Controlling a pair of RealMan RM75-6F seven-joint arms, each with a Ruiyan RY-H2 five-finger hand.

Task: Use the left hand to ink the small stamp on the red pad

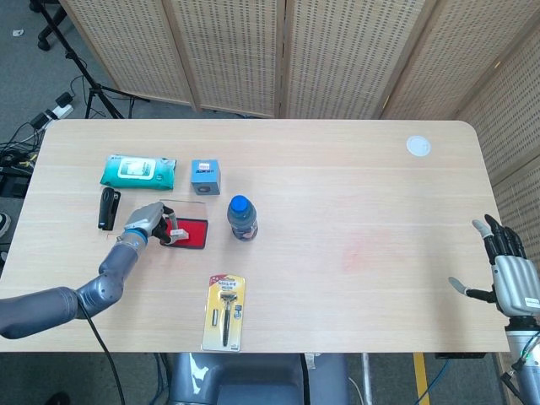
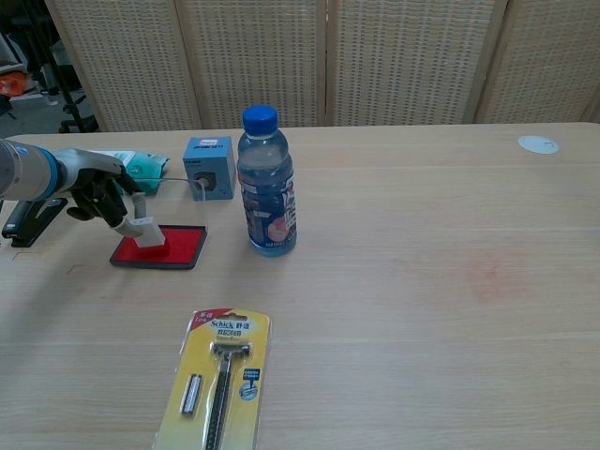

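The left arm (image 1: 51,305) is sheathed in grey, with a blue wrist band; the left hand (image 1: 150,221) is silver-grey with black fingers. The right hand (image 1: 509,278) is pale grey, black-jointed.

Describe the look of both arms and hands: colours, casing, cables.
Left arm: smooth grey casing, with a blue band at the wrist and a thin black cable trailing below it. Left hand: light grey shell over dark fingers. Right hand: pale grey-white ribbed body with dark fingers tipped light; its arm is barely in view.
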